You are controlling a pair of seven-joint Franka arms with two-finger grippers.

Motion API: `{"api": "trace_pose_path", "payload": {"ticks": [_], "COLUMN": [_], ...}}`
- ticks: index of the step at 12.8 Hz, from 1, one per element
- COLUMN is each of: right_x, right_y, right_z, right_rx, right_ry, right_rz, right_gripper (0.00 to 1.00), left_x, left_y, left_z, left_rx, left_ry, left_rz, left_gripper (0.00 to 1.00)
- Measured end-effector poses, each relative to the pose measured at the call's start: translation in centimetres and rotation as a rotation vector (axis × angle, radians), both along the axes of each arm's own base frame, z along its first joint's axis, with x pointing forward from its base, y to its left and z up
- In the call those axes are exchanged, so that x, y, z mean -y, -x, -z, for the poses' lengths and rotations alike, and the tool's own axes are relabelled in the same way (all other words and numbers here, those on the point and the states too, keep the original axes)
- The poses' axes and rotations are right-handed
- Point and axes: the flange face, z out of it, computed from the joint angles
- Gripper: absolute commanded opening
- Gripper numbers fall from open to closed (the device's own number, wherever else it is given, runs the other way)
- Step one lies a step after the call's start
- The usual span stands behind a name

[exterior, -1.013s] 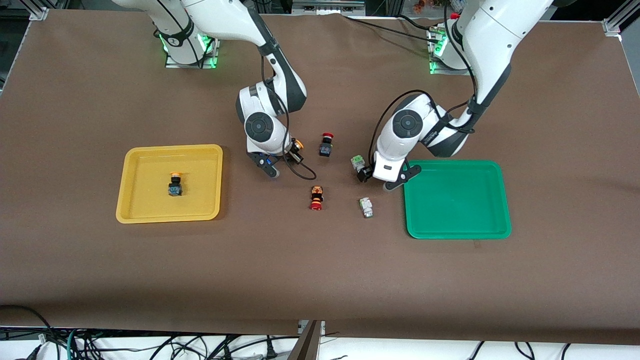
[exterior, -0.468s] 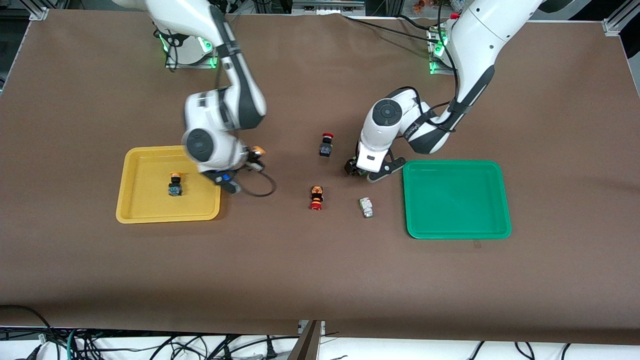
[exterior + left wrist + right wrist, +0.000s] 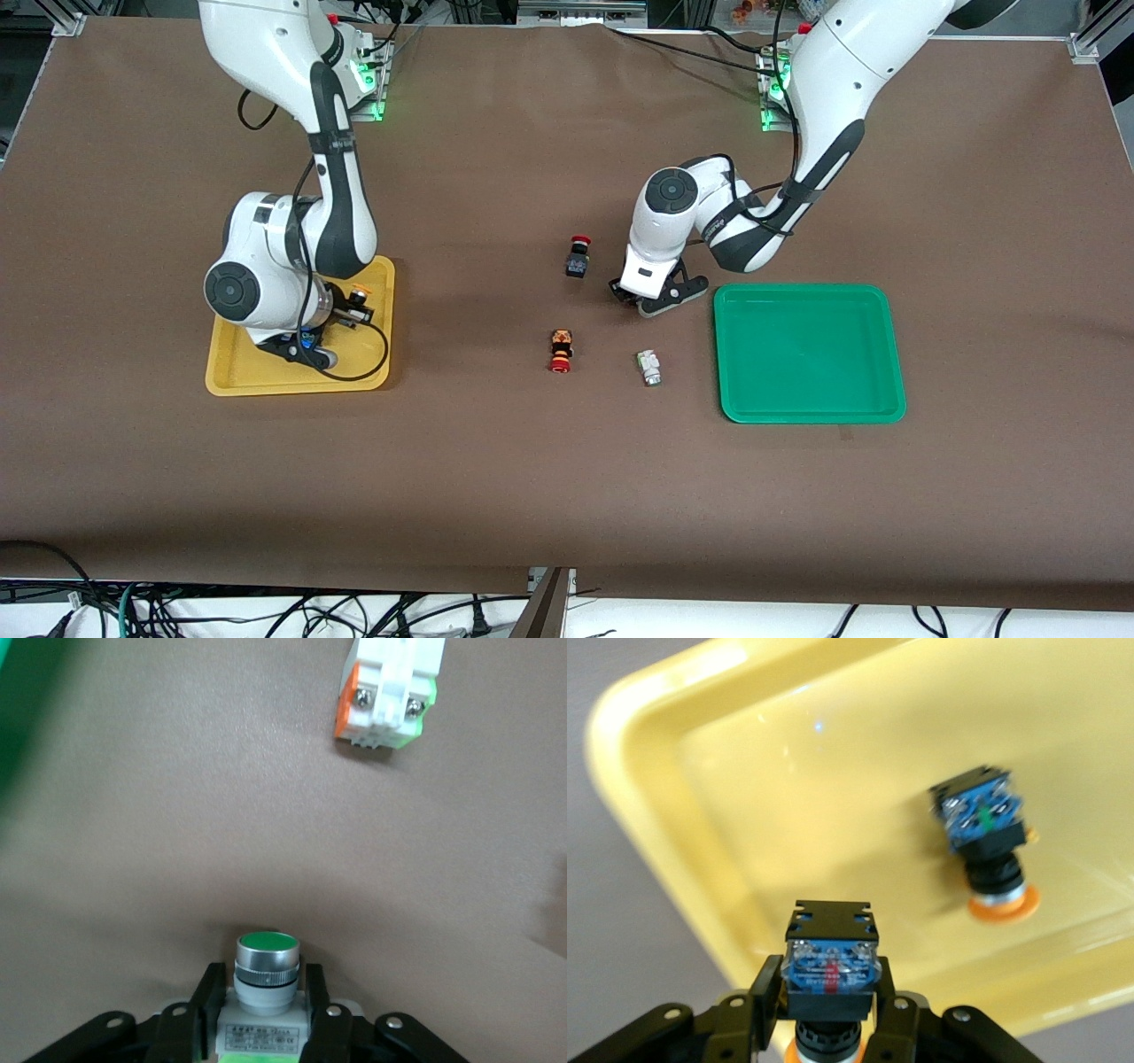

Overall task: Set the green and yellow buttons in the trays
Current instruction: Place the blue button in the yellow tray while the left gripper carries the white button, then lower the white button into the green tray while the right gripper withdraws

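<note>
My right gripper [image 3: 831, 992] is shut on a blue-black button with an orange-yellow cap [image 3: 831, 970] and holds it over the yellow tray [image 3: 744, 788]. A second yellow button [image 3: 986, 837] lies in that tray; my right arm hides it in the front view. My right gripper [image 3: 354, 306] is over the yellow tray's [image 3: 297, 387] right side. My left gripper [image 3: 266, 1001] is shut on a whitish button with a green top [image 3: 267, 970], low over the table beside the green tray [image 3: 811, 354]. My left gripper also shows in the front view [image 3: 620, 290]. Another green button [image 3: 650, 367] lies on the table; it also shows in the left wrist view [image 3: 385, 695].
Two black switches with red caps lie near the table's middle, one [image 3: 578, 257] beside my left gripper, the other [image 3: 561, 350] nearer the front camera. The green tray holds nothing. A cable loops from my right hand over the yellow tray's rim.
My right arm has swung with the yellow button from the table's middle to over the yellow tray. My left gripper, holding the green button, has shifted a little away from the green tray.
</note>
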Motion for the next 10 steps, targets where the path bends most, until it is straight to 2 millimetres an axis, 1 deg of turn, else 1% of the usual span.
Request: {"api": "trace_pose_path", "payload": {"ticks": [1, 2, 3, 4, 5, 6, 8, 10], "right_x": [0.3, 0.2, -0.2, -0.9, -1.8, -2.5, -3.9, -5.8], "right_y": [0.0, -0.1, -0.3, -0.7, -1.2, -1.6, -2.1, -2.1], "right_z": [0.6, 0.7, 0.2, -0.8, -2.3, -4.3, -9.0, -14.1], "right_rx": [-0.001, 0.000, 0.009, 0.024, 0.040, 0.052, 0.070, 0.081], "right_ry": [0.011, 0.013, 0.007, -0.005, -0.026, -0.052, -0.090, -0.068], "right_rz": [-0.001, -0.003, -0.009, -0.019, -0.029, -0.031, -0.010, -0.030], "right_gripper": [0.98, 0.99, 0.99, 0.99, 0.99, 0.99, 0.99, 0.99], "left_x": [0.1, 0.1, -0.2, -1.1, -2.5, -4.4, -8.6, -12.4], "left_y": [0.1, 0.0, -0.5, -1.5, -2.8, -4.3, -7.3, -9.6], "left_z": [0.0, -0.1, -0.3, -0.6, -1.0, -1.3, -1.8, -1.8], "left_rx": [-0.001, 0.002, 0.009, 0.016, 0.018, 0.018, 0.024, 0.020], "left_ry": [0.002, 0.003, 0.001, -0.006, -0.027, -0.052, -0.097, -0.115], "left_rz": [-0.004, 0.001, 0.032, 0.104, 0.194, 0.288, 0.428, 0.501], "left_gripper": [0.00, 0.00, 0.00, 0.00, 0.00, 0.00, 0.00, 0.00]}}
